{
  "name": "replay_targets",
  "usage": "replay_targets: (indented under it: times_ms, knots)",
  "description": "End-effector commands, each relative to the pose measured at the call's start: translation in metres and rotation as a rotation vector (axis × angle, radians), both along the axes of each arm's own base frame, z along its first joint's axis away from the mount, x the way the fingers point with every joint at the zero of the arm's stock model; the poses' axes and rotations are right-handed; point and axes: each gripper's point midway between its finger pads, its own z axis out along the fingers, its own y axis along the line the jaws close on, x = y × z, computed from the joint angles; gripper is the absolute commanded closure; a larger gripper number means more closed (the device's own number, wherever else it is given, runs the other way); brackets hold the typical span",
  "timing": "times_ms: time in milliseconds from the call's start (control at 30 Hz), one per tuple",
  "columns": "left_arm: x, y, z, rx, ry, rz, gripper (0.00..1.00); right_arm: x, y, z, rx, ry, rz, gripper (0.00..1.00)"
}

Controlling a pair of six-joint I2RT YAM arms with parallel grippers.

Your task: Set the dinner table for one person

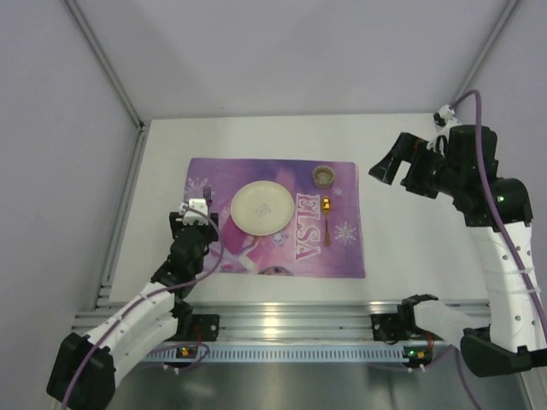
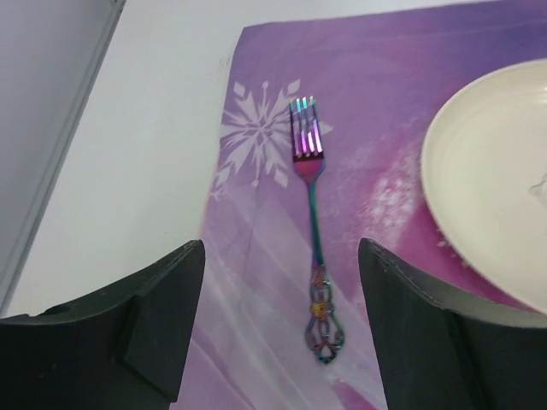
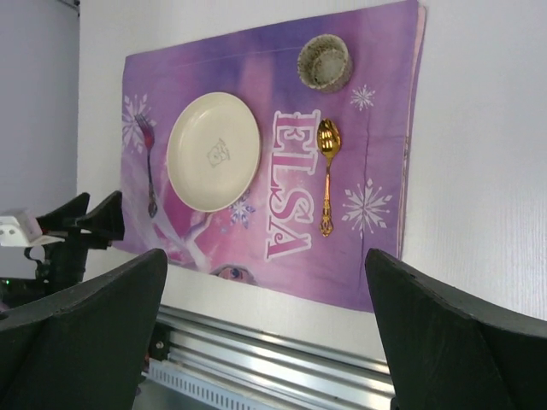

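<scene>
The white dinner table (image 1: 402,231) carries a purple ELSA placemat (image 1: 342,256). On the mat lie a cream plate (image 1: 261,207), a gold spoon (image 1: 327,220) right of the plate and a small round cup (image 1: 324,176) at the far right. An iridescent fork (image 2: 311,213) lies on the mat left of the plate (image 2: 496,171), tines away from me. My left gripper (image 2: 282,256) is open, and the fork's handle lies below its jaws, touching neither. My right gripper (image 1: 385,166) is open and empty, raised over the table's right side.
Aluminium rails (image 1: 291,320) run along the table's near edge. White walls and a frame post (image 1: 102,64) close off the back and sides. In the right wrist view the fork (image 3: 147,162), plate (image 3: 214,149), spoon (image 3: 327,175) and cup (image 3: 325,62) all show.
</scene>
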Motion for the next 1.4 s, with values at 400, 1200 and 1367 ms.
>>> replay_targets:
  times_ms: [400, 1200, 1367]
  knots:
    - [0.048, 0.038, -0.016, -0.121, -0.157, 0.089, 0.22, -0.019, -0.009, 0.016, -0.019, -0.332, 0.006, 0.00]
    - [0.105, 0.044, -0.052, -0.150, -0.044, 0.023, 0.01, -0.020, 0.004, 0.034, 0.076, -0.386, 0.032, 0.00]
    - [0.105, 0.044, -0.051, -0.146, -0.049, 0.021, 0.01, -0.019, 0.004, 0.035, 0.091, -0.388, 0.023, 0.00]
